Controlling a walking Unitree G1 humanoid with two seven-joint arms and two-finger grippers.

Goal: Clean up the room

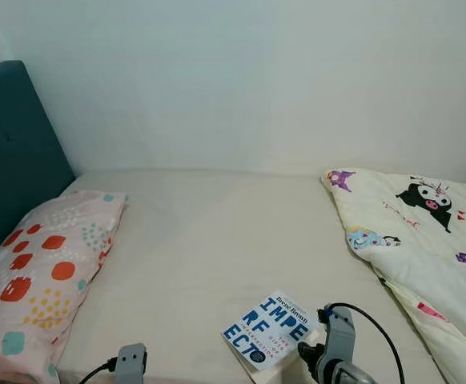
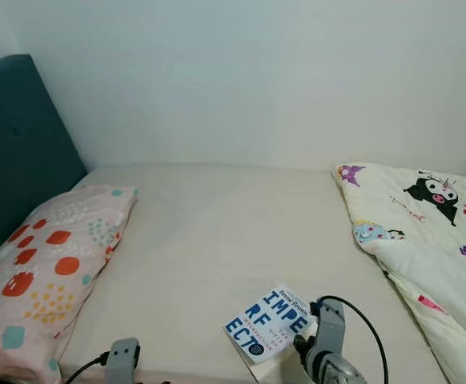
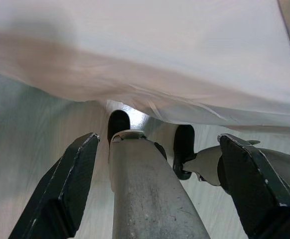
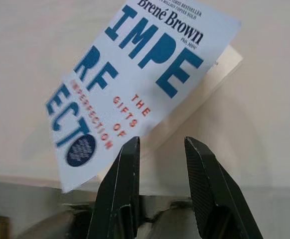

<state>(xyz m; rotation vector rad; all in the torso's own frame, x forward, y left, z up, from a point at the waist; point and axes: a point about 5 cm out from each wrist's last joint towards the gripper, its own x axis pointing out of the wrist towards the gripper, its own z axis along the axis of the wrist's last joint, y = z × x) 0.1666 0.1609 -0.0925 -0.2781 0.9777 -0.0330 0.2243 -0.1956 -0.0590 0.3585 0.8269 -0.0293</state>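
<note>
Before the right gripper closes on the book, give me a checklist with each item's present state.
1. Book lies flat near the bed's front edge: ok.
2. Right gripper open, fingers apart: ok.
3. Right gripper lined up with the book's near edge: ok, the fingers point at it.
4. Fingers around the book's edge: not ok, no contact yet.
5. Left gripper clear of the book: ok, it hangs low by the bed sheet.
6. Pillow and quilt clear of the book: ok.
</note>
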